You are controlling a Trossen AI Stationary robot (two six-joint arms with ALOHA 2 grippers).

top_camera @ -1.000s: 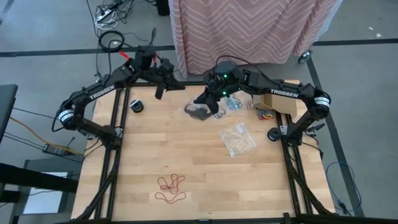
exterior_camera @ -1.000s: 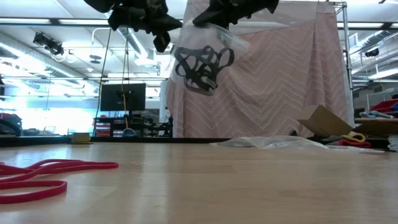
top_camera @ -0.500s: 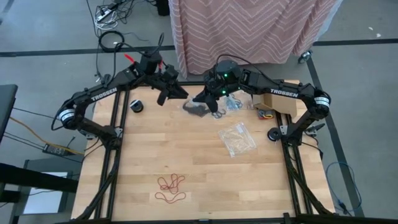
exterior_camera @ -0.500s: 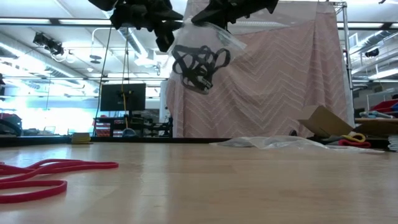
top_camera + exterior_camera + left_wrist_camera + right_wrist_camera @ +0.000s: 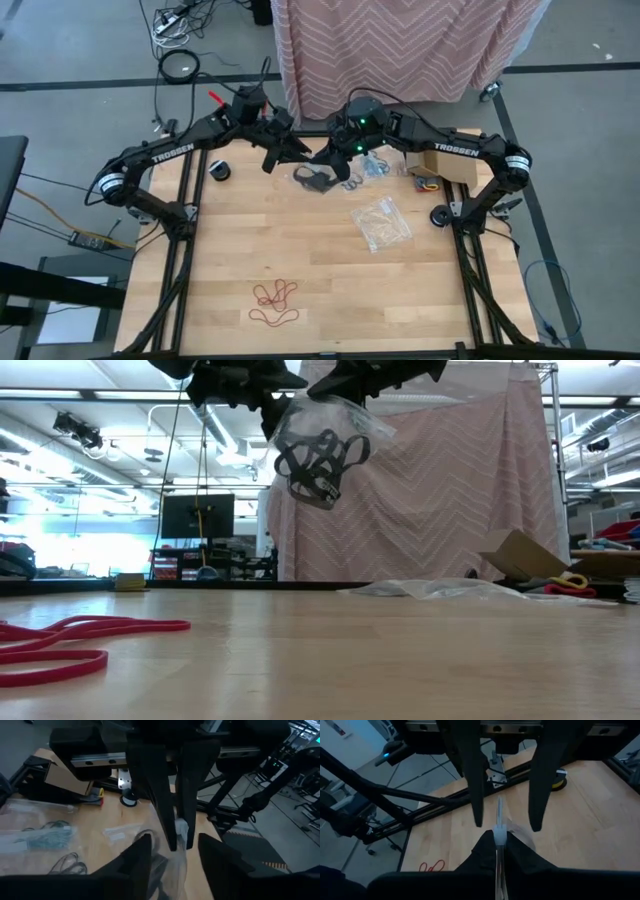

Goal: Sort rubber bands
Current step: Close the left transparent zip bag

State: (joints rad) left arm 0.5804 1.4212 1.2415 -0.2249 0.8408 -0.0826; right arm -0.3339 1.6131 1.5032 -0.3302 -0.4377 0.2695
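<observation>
Right gripper (image 5: pixel 497 837): fingers pressed together, pinching the top edge of a clear bag (image 5: pixel 330 430) that hangs above the table. Black rubber bands (image 5: pixel 318 462) inside it.

Left gripper (image 5: pixel 505 795): fingers spread, one on each side of the bag's pinched edge; contact not clear.

Change: a second ago the left gripper was shut and off at 9 o'clock from the bag; it has since opened and closed in on the bag top.

Table (image 5: pixel 320 270), light wood: red rubber bands (image 5: pixel 275 300) at 7 o'clock, a bag of pale bands (image 5: pixel 381 222) just 4 o'clock of centre, a cardboard box (image 5: pixel 440 165) at 2 o'clock. Beyond, a pink zigzag cloth (image 5: pixel 440 490).
</observation>
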